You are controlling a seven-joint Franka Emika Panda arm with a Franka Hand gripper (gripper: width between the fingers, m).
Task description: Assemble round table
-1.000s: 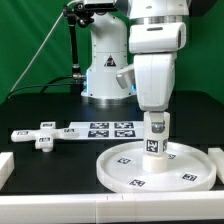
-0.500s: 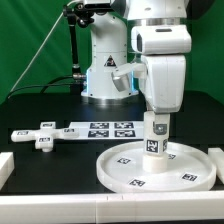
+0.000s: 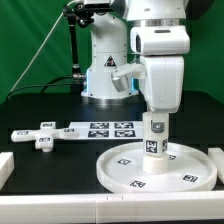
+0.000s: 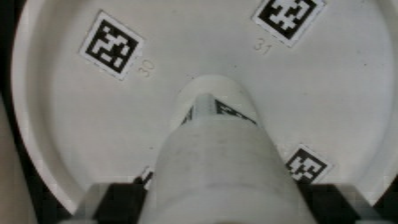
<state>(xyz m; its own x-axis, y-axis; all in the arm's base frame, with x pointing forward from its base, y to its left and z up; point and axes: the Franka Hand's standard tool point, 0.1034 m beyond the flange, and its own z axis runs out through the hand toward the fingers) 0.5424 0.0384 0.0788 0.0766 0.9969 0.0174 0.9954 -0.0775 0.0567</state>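
Note:
The round disc lies flat at the front right of the table, tags facing up. The short thick cylinder leg stands upright on the disc's middle, a tag on its side. My gripper is shut on the leg's top from above. In the wrist view the leg runs down between my two dark fingers to the disc, whose rim curves along one side. The cross-bar foot lies on the table at the exterior view's left, apart from the gripper.
The marker board lies behind the disc, in front of the robot base. White corner brackets sit at the front left and the right edge. A white bar runs along the front edge.
The arm has barely shifted over the last second; the leg stays upright on the disc in my grip.

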